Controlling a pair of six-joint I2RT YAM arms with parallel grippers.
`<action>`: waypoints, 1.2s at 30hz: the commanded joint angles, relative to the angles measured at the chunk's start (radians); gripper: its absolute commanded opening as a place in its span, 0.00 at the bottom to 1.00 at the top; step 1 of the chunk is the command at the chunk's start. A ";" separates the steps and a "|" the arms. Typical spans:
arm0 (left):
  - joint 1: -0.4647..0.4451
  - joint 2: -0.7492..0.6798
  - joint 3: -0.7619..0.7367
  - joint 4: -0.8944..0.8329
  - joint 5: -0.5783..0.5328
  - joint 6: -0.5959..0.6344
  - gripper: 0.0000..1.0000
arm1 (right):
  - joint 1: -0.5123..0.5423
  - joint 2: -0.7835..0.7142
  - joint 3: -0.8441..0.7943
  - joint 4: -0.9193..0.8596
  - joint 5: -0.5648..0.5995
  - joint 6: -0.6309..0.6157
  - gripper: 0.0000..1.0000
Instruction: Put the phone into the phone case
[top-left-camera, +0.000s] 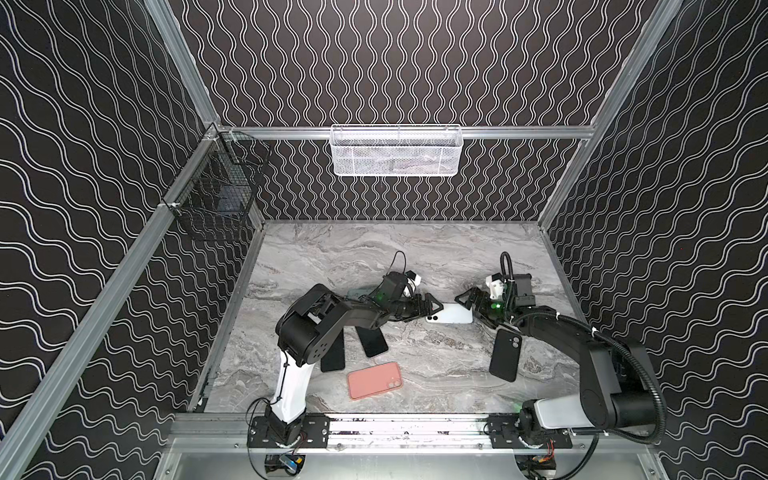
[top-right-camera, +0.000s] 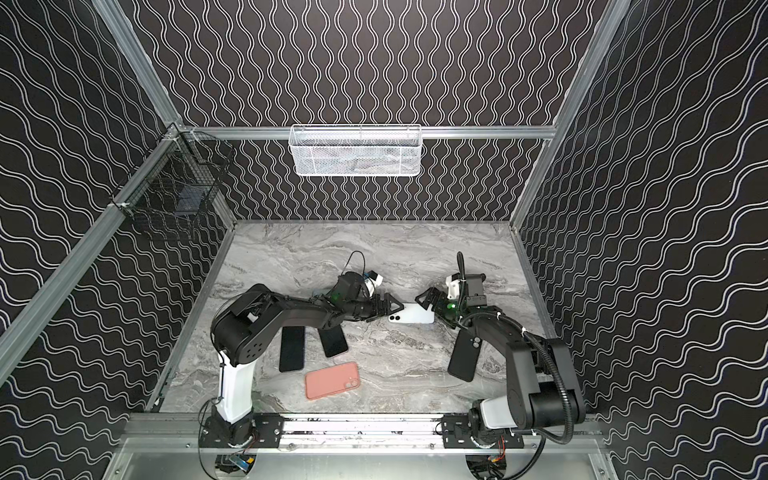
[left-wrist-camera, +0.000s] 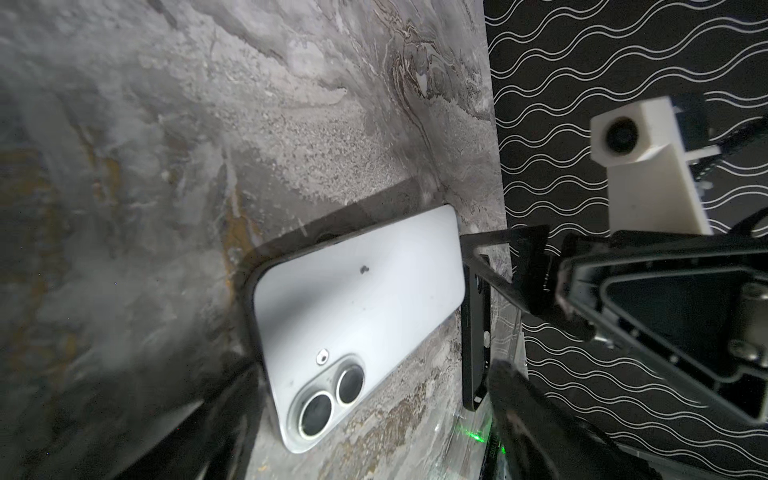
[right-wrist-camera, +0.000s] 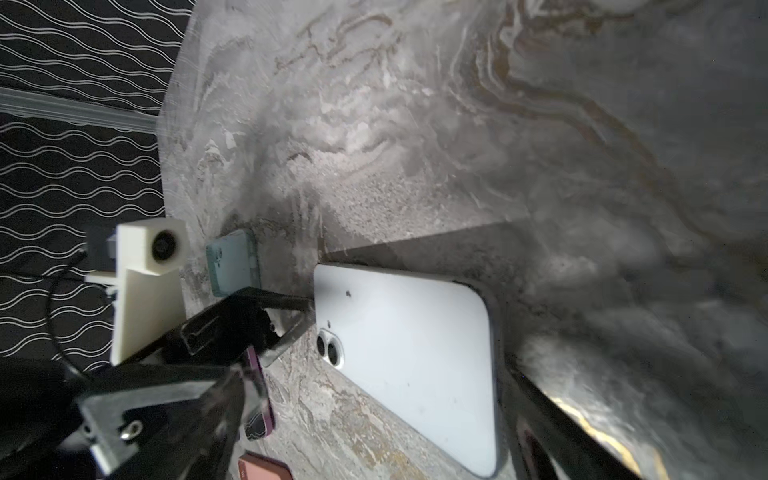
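Observation:
A white phone (top-left-camera: 451, 314) (top-right-camera: 413, 314) lies back up on the marble table, its two lenses (left-wrist-camera: 328, 399) at the left end. My left gripper (top-left-camera: 434, 311) (left-wrist-camera: 374, 374) is open at that lens end, one finger on each side of the corner. At the opposite short end my right gripper (top-left-camera: 463, 304) (right-wrist-camera: 370, 374) is open too. A black phone case (top-left-camera: 505, 355) (left-wrist-camera: 476, 332) lies right of the phone, under the right arm. A pink case (top-left-camera: 374, 380) lies near the front, and a teal case (right-wrist-camera: 232, 266) sits behind the left arm.
Two dark phones (top-left-camera: 333, 357) (top-left-camera: 373, 343) lie partly under the left arm. A white mesh basket (top-left-camera: 397, 151) hangs on the back wall and a black wire basket (top-left-camera: 216, 187) on the left wall. Metal rails edge the table.

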 joint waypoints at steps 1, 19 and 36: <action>-0.011 0.024 -0.007 -0.120 0.055 -0.017 0.89 | 0.013 -0.018 0.014 0.084 -0.275 0.049 0.94; -0.011 0.020 -0.013 -0.109 0.052 -0.017 0.89 | 0.063 -0.027 -0.011 0.126 -0.358 0.052 0.74; -0.010 -0.006 -0.042 -0.093 0.040 -0.020 0.89 | 0.085 -0.011 -0.065 0.196 -0.343 0.086 0.54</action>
